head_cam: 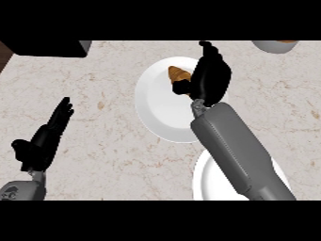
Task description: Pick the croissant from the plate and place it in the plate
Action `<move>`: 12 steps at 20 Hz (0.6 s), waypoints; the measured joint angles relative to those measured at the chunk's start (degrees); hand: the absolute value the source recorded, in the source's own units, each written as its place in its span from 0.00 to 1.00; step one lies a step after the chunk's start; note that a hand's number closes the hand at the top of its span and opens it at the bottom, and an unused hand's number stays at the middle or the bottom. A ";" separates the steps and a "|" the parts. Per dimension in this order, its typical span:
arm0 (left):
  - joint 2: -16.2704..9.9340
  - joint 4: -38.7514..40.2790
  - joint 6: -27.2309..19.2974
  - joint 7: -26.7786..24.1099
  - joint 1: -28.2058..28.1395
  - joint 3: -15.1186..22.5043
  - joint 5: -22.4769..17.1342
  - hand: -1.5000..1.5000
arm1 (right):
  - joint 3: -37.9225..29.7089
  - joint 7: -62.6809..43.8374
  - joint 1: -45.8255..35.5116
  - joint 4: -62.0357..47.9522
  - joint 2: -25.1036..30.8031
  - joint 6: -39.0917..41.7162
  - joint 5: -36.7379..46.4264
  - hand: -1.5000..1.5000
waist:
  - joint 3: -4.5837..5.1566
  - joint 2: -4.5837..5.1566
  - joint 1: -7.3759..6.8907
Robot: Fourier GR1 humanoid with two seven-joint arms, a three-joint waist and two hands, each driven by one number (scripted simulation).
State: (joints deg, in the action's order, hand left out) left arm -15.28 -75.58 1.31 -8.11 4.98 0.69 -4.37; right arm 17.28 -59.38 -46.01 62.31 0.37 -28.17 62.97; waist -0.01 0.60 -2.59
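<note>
A golden-brown croissant (178,74) lies on the upper part of a white plate (164,110) in the middle of the counter. My right hand (210,75) is over the plate just right of the croissant, its thumb touching the pastry's lower end and its fingers stretched up past the rim. The hand covers part of the croissant. A second white plate (206,181) sits nearer to me, largely hidden under my right forearm. My left hand (44,139) rests open at the lower left, fingers pointing up, holding nothing.
A dark box-like object (48,48) sits at the counter's top left corner. A pale bowl (275,45) shows at the top right edge. The marble counter meets dark wood flooring at the far left.
</note>
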 measured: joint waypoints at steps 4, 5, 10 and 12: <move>0.07 0.27 0.11 0.79 1.01 0.02 0.20 0.50 | -1.40 1.37 -1.79 -4.85 0.01 -7.34 -2.62 0.00 | -0.01 0.03 -0.01; 0.11 0.27 -0.06 0.78 1.14 -0.03 0.34 0.50 | -1.58 1.44 -1.79 -4.90 -0.01 -9.58 -2.94 0.00 | -0.02 0.00 0.07; 0.36 -1.22 -0.55 0.98 -0.80 -0.19 0.35 0.50 | -3.51 1.53 0.21 -1.93 -0.08 -19.37 -3.68 0.00 | -0.05 -0.39 0.82; 0.36 -1.08 -0.61 1.23 -0.86 -0.60 0.10 0.50 | -3.57 2.53 2.86 1.26 -0.11 -22.90 -5.20 0.00 | -0.06 -0.52 1.45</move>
State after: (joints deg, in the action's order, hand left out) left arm -14.92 -76.66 0.69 -6.87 4.12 0.08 -4.27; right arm 13.71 -56.85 -43.15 63.57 0.27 -51.07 57.78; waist -0.07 0.07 -1.14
